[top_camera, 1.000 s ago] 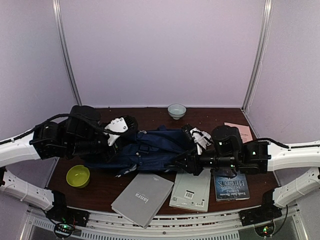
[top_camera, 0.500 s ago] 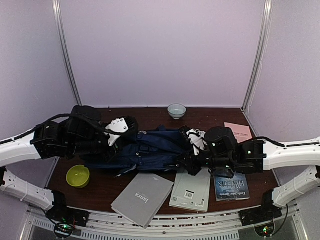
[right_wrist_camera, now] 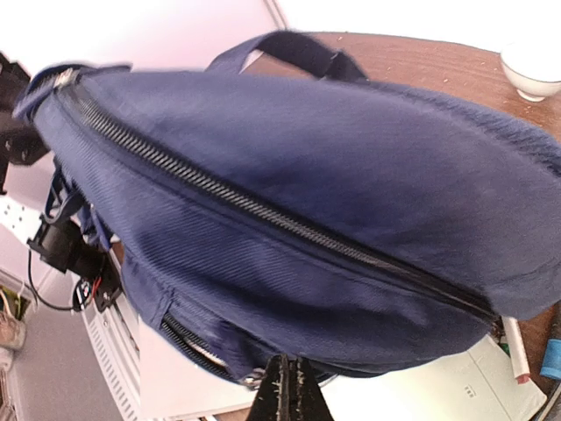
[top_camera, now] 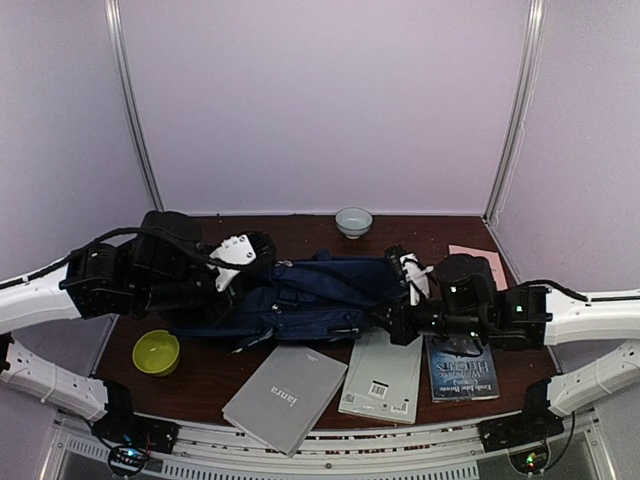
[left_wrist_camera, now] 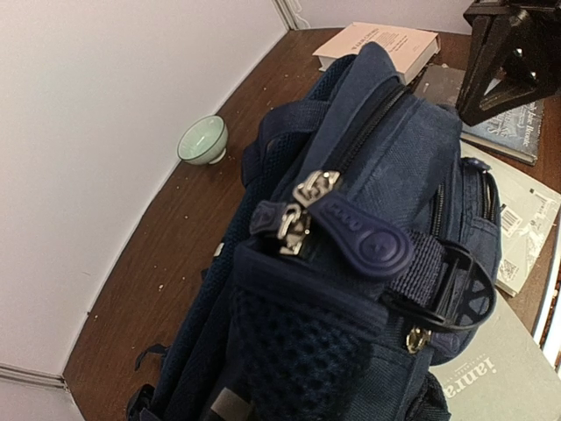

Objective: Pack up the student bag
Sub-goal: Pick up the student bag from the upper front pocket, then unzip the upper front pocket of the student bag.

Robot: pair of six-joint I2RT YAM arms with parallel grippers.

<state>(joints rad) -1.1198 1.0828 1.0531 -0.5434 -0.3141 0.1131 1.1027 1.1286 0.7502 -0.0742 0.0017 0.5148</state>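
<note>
The navy blue fabric backpack is seen lying on its side across the middle of the brown wooden table, between the 2 arms, its long zip drawn closed, so the inside is hidden. The left gripper is pressed together at the backpack's left end, though what it pinches cannot be told, and the right gripper is pressed together at the lower edge beside a small metal zip pull. A pale green ceramic bowl is spotted behind the backpack, a lime green bowl front left.
</note>
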